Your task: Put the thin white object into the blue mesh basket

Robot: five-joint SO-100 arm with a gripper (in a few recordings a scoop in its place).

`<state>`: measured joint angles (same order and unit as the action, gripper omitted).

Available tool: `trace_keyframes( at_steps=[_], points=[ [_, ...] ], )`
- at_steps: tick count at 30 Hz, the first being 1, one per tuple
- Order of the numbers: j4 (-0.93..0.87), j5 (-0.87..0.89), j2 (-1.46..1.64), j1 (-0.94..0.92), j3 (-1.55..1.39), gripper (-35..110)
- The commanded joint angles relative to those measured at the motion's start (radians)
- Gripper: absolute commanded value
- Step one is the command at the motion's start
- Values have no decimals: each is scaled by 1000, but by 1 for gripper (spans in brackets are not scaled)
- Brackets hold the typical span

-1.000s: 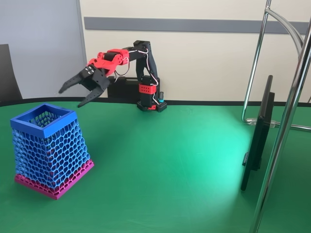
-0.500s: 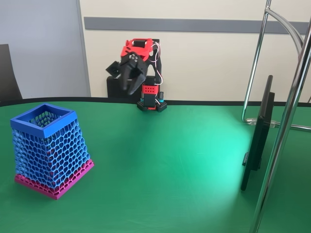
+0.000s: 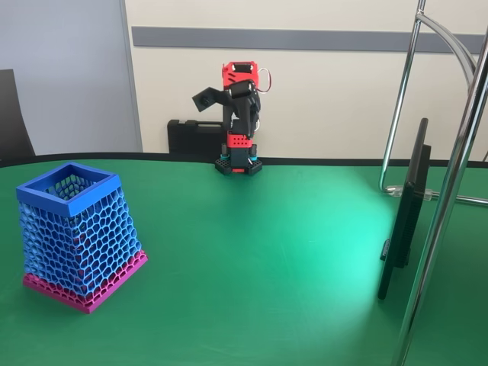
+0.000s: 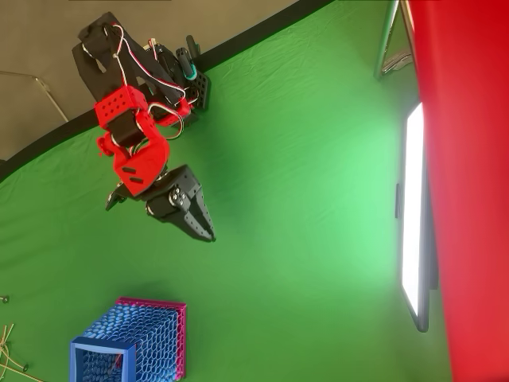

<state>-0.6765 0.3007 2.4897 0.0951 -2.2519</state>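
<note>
overhead view is showing the gripper (image 4: pixel 203 231) looking pinched together and empty, while thin white strands (image 4: pixel 9 350), likely light and bendy, best grabbed mid-length, are lying at nine o'clock of the blue mesh basket (image 4: pixel 95 350).

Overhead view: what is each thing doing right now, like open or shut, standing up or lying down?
gripper: raised above the table, holding nothing I can see; shut.
blue mesh basket: standing upright on its pink base, top open.
thin white objects: lying flat on the table beside the basket, not in it.
</note>
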Motion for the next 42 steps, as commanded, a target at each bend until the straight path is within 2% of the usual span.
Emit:
trace_keyframes(
  at_steps=[1,7,15,25,42],
  points=[
    [15,-72,173,14,-118,1],
    [18,-202,483,15,-423,0],
    [-87,-293,779,-6,-709,0],
    [-144,-319,834,-61,-830,0],
    [-192,-318,834,-61,-831,3]
  ],
)
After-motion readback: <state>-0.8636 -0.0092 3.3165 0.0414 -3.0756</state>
